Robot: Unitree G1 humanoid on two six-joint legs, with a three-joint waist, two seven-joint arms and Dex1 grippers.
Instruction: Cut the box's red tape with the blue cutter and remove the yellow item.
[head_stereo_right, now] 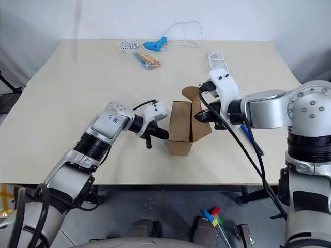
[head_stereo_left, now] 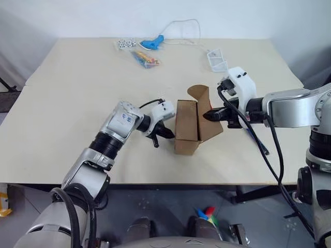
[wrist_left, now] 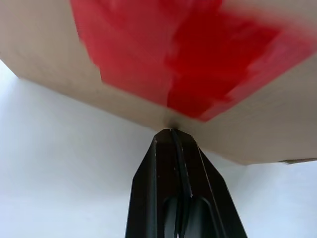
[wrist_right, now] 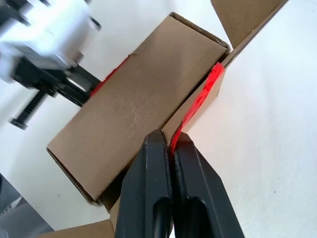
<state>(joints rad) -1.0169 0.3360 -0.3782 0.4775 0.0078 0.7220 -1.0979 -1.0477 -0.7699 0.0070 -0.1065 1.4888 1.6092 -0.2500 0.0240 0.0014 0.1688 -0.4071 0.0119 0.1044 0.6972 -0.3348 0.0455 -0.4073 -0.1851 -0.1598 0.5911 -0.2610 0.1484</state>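
Left hand (head_stereo_left: 164, 133), fingers pressed together on nothing, is bracing its tip against the box (head_stereo_left: 187, 129) on the side at nine o'clock, right at the edge where a patch of red tape (wrist_left: 183, 64) is covering the cardboard. Right hand (head_stereo_left: 211, 114) is working from the three o'clock side, its fingers pinching a flap edge edged with red tape (wrist_right: 200, 101), and the flap is standing open toward three o'clock.

To do this well, I judge the right hand should be peeling the flap up and outward in a slow arc while the left hand is pressing steadily so the light box is not sliding or tipping on the desk (head_stereo_left: 72, 93). Pulling too hard risks tearing the flap or lifting the whole box.

Blue cutter (head_stereo_left: 257, 139) is lying on the desk just past the right hand, toward four o'clock of the box. Whether the yellow item is inside I cannot tell; the box's interior is hidden.
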